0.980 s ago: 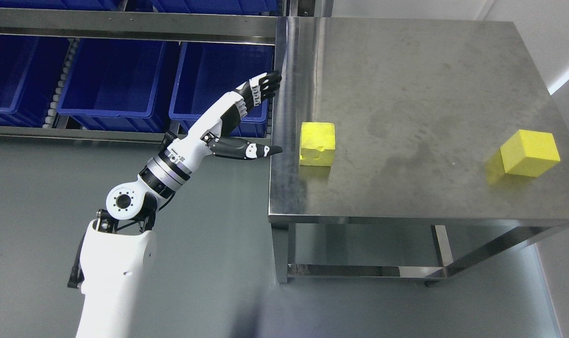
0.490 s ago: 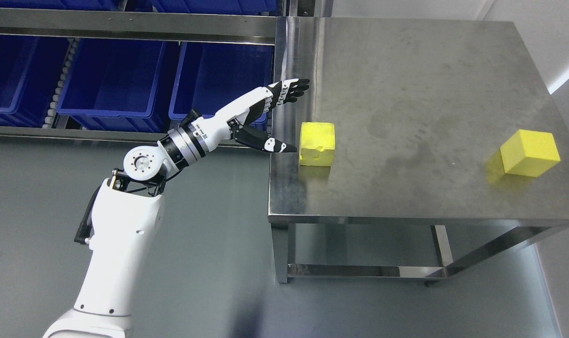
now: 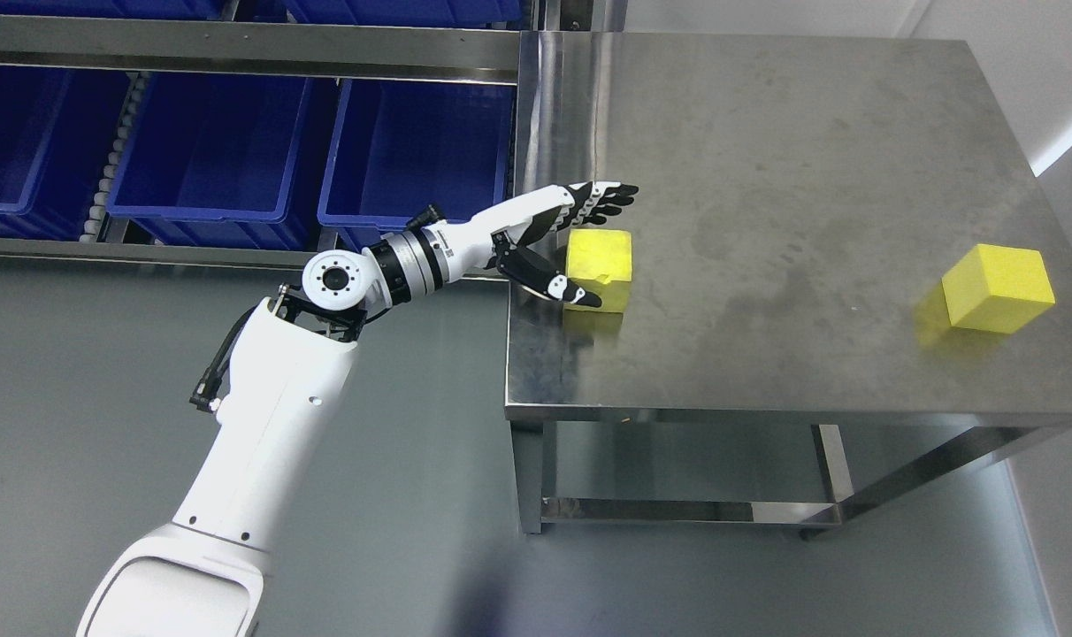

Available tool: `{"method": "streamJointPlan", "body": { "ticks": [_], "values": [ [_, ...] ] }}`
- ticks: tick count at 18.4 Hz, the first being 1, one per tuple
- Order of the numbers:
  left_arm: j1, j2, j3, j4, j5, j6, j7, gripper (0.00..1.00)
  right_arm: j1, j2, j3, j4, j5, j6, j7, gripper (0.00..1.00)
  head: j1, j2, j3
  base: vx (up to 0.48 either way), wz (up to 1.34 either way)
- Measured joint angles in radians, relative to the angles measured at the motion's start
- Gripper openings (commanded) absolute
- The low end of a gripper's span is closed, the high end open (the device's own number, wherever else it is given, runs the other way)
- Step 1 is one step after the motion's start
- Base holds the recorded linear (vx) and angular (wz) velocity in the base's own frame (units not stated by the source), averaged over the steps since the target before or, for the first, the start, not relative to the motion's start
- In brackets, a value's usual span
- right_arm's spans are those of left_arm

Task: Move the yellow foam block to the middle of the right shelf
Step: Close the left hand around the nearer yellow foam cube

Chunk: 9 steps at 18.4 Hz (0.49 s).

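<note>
- Steel table (image 3: 792, 177) is carrying two yellow cubes, well apart; blue bins (image 3: 209, 141) are sitting on racking at left.
- Left hand (image 3: 580, 243) is straddling the near cube, fingers (image 3: 607, 195) spread above its far edge, thumb (image 3: 567, 289) at its near face; holding nothing. Likely bracketing for a pinch.
- Yellow foam block (image 3: 600, 265) is sitting near the table's left edge; front face is showing a notch, suggesting soft material.

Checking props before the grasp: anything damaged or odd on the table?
Yes. The near yellow foam block, framed by the open left hand, has a chunk gouged from its front face. The other block, at the table's right edge, looks intact.
</note>
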Motion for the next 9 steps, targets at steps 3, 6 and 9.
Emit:
{"method": "streamJointPlan", "body": {
  "ticks": [3, 6, 9],
  "values": [
    [-0.02, -0.01, -0.022, 0.047, -0.016, -0.003, 0.003, 0.84, 0.0, 0.0, 0.0, 0.0, 0.0, 0.0, 0.0, 1.0, 0.0, 0.0, 0.0, 0.0, 0.0],
    [-0.029, -0.017, -0.03, 0.082, -0.022, -0.021, 0.006, 0.62, 0.0, 0.0, 0.0, 0.0, 0.0, 0.0, 0.0, 1.0, 0.0, 0.0, 0.0, -0.003, 0.04],
    [-0.03, -0.022, -0.017, 0.108, -0.023, -0.023, 0.005, 0.48, 0.0, 0.0, 0.0, 0.0, 0.0, 0.0, 0.0, 1.0, 0.0, 0.0, 0.0, 0.0, 0.0]
  ]
}}
